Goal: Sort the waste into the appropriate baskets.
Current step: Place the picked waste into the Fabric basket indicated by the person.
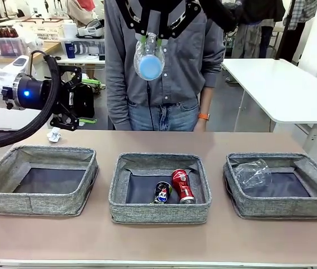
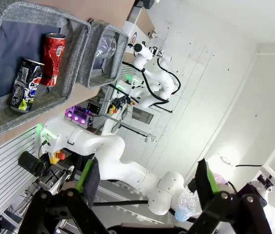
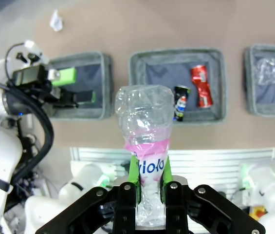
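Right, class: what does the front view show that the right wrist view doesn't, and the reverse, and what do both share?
Front view: the person across the table, and a white table behind. Right wrist view: the pink label on the bottle. Shared: the bottle held in the right jaws, red can and dark blue can in the middle basket, clear cup in the right basket, left basket, paper wad.

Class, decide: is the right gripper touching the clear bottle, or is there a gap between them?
Touching. In the right wrist view the right gripper has both green pads pressed against the clear bottle.
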### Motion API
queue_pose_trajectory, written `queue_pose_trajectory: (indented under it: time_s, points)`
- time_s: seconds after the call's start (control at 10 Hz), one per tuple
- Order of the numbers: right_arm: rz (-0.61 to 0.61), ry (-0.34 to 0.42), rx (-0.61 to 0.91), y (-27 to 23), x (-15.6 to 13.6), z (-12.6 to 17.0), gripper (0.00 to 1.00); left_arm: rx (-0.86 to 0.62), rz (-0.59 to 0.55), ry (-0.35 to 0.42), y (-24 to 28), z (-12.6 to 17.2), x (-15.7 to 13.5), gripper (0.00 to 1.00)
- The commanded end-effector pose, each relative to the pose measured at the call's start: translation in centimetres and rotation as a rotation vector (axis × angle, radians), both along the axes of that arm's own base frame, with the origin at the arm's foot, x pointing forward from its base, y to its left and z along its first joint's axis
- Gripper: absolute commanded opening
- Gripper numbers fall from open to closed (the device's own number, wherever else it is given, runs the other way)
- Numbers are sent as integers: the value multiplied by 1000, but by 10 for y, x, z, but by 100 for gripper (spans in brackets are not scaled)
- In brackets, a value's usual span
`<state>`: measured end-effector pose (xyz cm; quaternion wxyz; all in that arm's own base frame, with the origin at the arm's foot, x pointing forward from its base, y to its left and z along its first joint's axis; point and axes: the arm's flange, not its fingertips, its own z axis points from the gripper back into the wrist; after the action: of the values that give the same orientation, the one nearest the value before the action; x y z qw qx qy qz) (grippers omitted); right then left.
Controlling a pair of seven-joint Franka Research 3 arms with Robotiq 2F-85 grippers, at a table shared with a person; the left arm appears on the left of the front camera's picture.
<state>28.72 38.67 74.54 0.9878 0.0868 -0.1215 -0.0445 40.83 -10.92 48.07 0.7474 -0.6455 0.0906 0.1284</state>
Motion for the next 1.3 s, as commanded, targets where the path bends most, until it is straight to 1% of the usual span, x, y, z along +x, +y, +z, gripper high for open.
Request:
queue_pose_trajectory:
  time_s: [0.0, 1.2]
  points:
    - [-10, -3, 0, -2, -3, 2, 19, 3, -11, 11, 2, 3, -2, 100]
    - [-10, -3, 0, -2, -3, 2, 19, 3, -11, 11, 2, 3, -2, 100]
